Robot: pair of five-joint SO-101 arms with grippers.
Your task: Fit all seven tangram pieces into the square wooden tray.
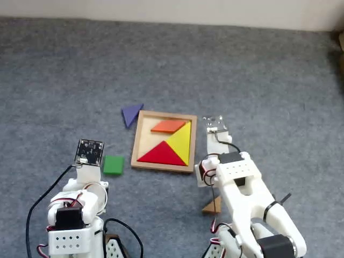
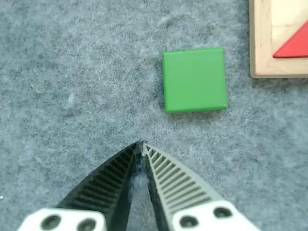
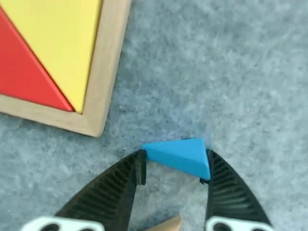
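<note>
The right jaws are clenched on the blue triangle (image 3: 179, 156). One jaw presses against each end of it, so the piece spans the gap between the tips. The triangle sits just off the near right corner of the wooden tray (image 3: 108, 72), clear of the rim. A brown triangle (image 1: 213, 205) lies on the grey worktop (image 1: 258, 80), nearer than that corner and beside the right arm.

The left jaws are closed tip to tip with nothing between them. The green square (image 2: 194, 80) lies flat just ahead of the tips, not touching them, just off the tray's left side.

Inside the tray, the red triangle (image 1: 159, 153) and yellow triangle (image 1: 181, 141) sit edge to edge. The orange parallelogram (image 1: 168, 126) lies at the far side. A purple triangle (image 1: 130, 114) rests just beside the tray's far left corner.
</note>
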